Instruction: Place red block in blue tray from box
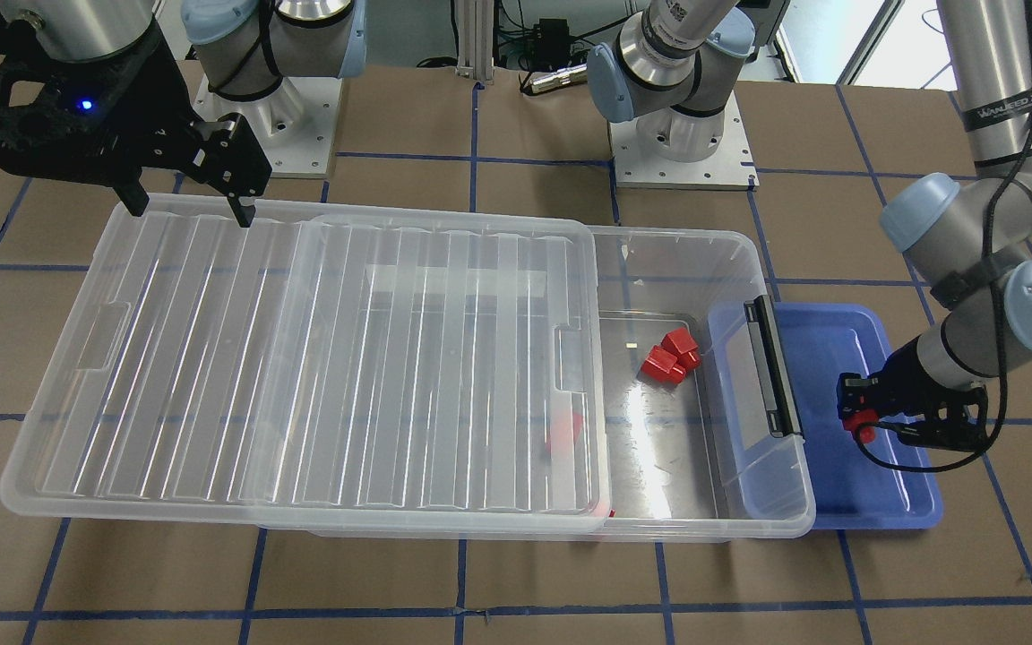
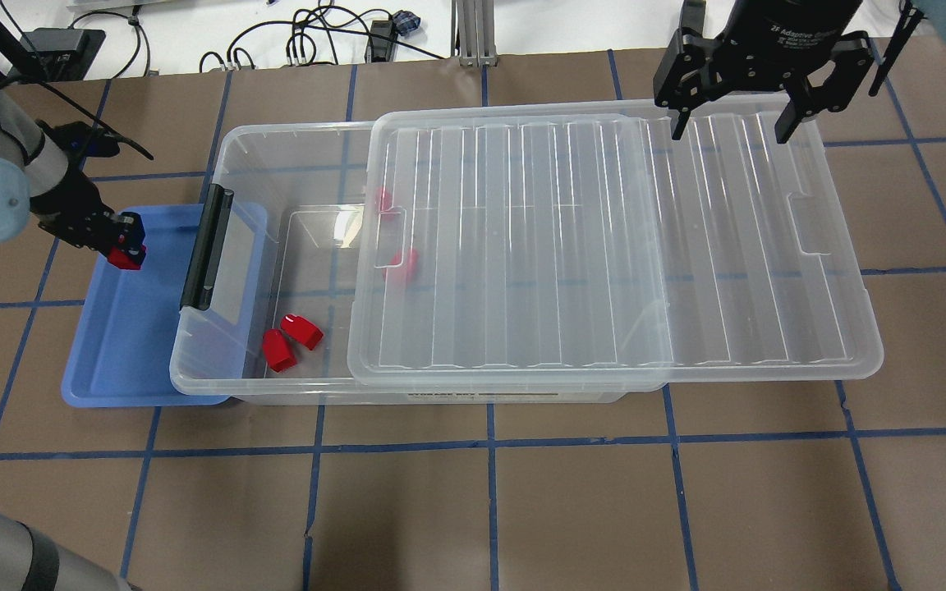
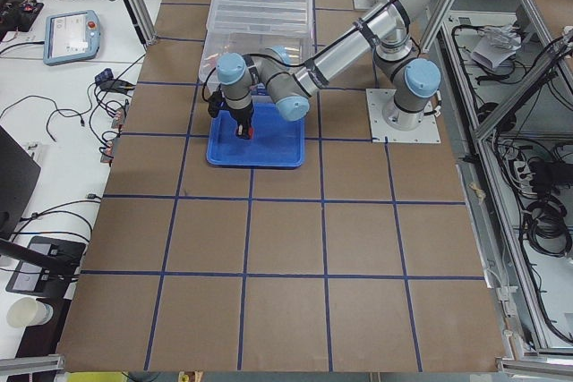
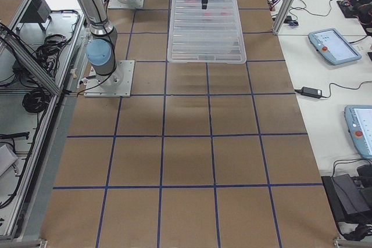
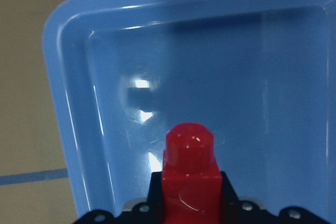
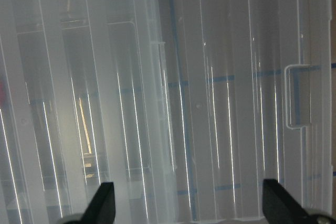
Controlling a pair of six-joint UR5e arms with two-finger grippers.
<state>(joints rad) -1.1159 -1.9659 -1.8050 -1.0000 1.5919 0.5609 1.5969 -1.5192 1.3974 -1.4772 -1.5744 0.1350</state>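
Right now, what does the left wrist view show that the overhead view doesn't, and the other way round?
Left wrist only: the round stub of the block, sticking out toward the tray floor, and a tray corner up close. Overhead only: the box, its lid slid partly off, two loose blocks in the uncovered part, and the open right hand above the lid. Both: the left hand shut on the block over the tray.

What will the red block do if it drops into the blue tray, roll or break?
It probably won't roll far: the red block has flat, boxy sides; only its stub is round. It looks like hard plastic, unbent in the left tool, so likely sturdy. It might slide on the smooth blue tray, but the raised rim should stop it.
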